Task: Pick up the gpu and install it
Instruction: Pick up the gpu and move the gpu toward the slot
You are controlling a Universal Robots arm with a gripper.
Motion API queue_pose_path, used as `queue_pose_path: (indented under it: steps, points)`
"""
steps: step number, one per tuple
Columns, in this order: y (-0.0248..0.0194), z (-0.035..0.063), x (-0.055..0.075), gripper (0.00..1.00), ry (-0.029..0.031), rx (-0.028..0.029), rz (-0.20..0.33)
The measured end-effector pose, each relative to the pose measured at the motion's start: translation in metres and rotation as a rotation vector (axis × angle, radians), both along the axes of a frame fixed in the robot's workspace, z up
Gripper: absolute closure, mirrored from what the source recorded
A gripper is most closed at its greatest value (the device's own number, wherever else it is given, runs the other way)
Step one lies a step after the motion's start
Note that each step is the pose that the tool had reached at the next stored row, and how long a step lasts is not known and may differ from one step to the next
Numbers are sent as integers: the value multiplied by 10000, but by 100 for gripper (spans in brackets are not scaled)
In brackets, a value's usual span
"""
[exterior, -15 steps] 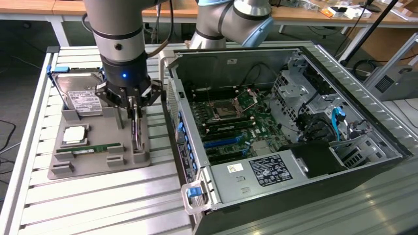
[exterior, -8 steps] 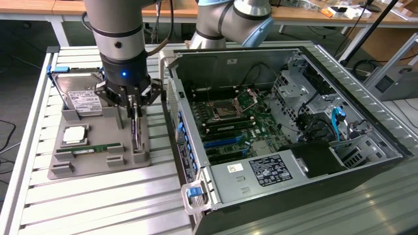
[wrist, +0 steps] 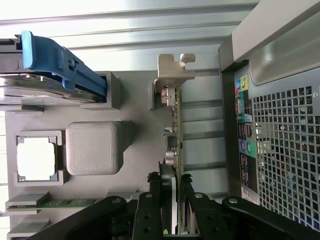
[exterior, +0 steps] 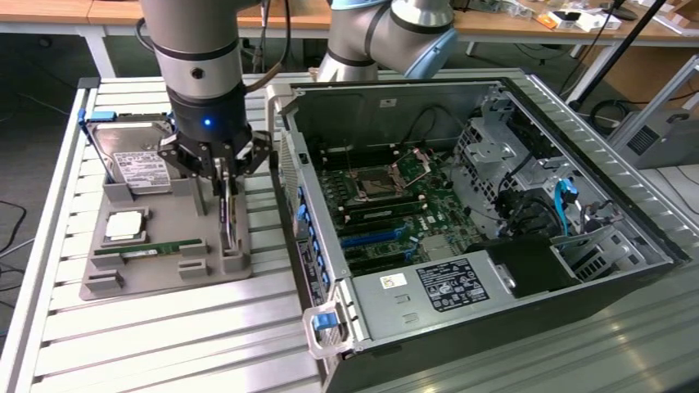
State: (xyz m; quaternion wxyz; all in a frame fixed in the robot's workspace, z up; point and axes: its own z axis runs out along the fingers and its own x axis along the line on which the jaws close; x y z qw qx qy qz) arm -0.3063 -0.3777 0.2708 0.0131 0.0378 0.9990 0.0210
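Note:
The gpu [exterior: 227, 219] stands on edge in a slot of the grey holder tray [exterior: 164, 282] at the exterior view's left. It is a thin dark card. In the wrist view the gpu [wrist: 173, 130] runs away from the camera and ends in its silver bracket [wrist: 172, 70]. My gripper [exterior: 226, 187] hangs straight down over the card. Its black fingers [wrist: 154, 202] press on both faces, so my gripper [wrist: 172, 205] is shut on the card's near end. The card still sits in its slot.
The tray also holds a silver hard drive [exterior: 137, 160], a square CPU [exterior: 124, 225] and a green RAM stick [exterior: 147, 248]. The open computer case [exterior: 611, 270] lies at the exterior view's right, motherboard [exterior: 394, 201] exposed; its perforated rear panel [wrist: 280, 145] is close beside the card.

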Motion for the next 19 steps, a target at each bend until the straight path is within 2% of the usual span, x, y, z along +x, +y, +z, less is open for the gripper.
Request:
queue_pose_path:
  steps: [19]
  points:
    - [0, 55, 0, 73, 0, 0, 0]
